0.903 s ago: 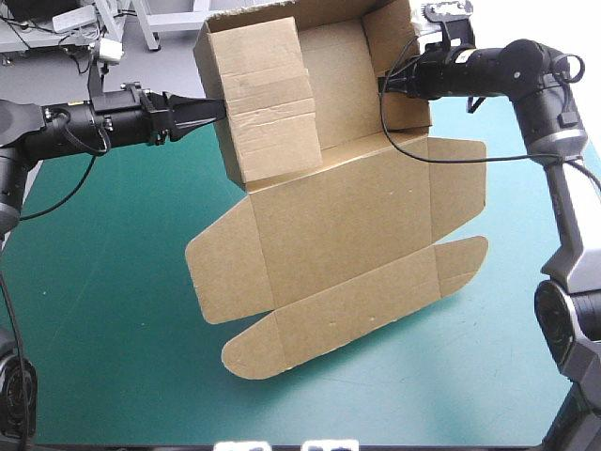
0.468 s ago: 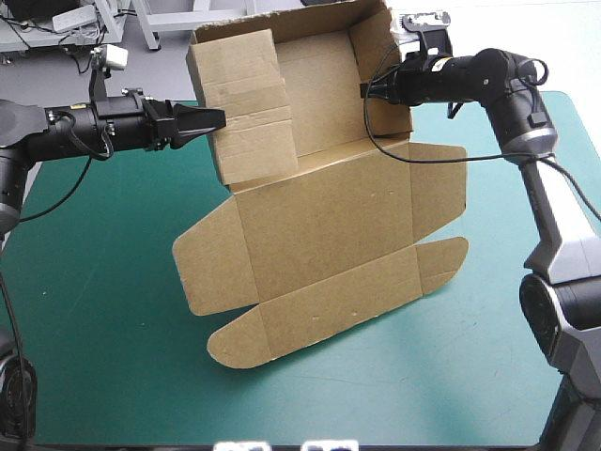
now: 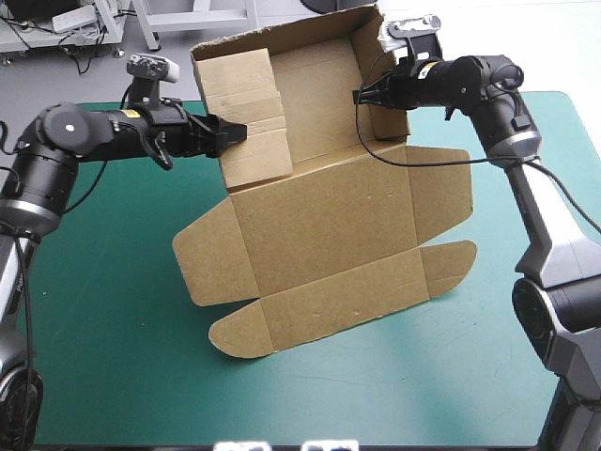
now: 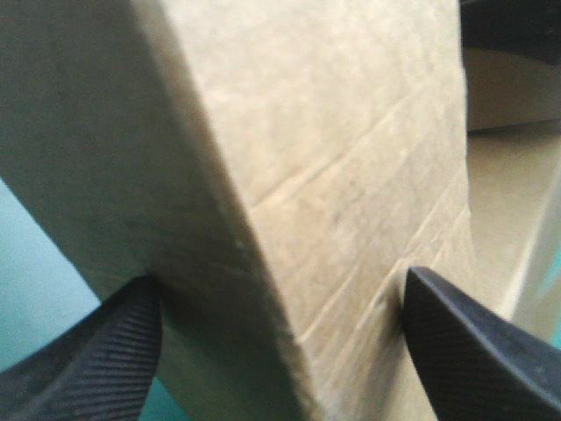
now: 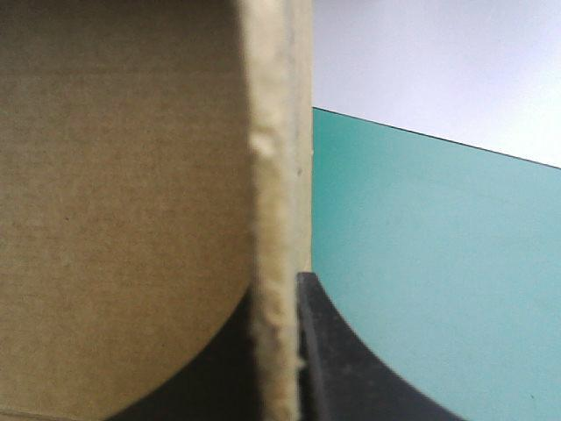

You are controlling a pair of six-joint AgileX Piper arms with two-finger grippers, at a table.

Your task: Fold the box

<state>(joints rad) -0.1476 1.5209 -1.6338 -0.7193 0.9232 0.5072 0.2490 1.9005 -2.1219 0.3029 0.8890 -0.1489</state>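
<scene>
Now, parted left fingers straddle the box wall, contact unclear; right fingers pinch its edge.

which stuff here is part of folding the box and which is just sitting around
In the job: box; left gripper, open astride one raised wall; right gripper, shut on the other wall.
Just there: table.

I see the counter under its teal-green cover; the brown box lies mid-counter, rounded flaps toward six o'clock, walls toward twelve.
</scene>
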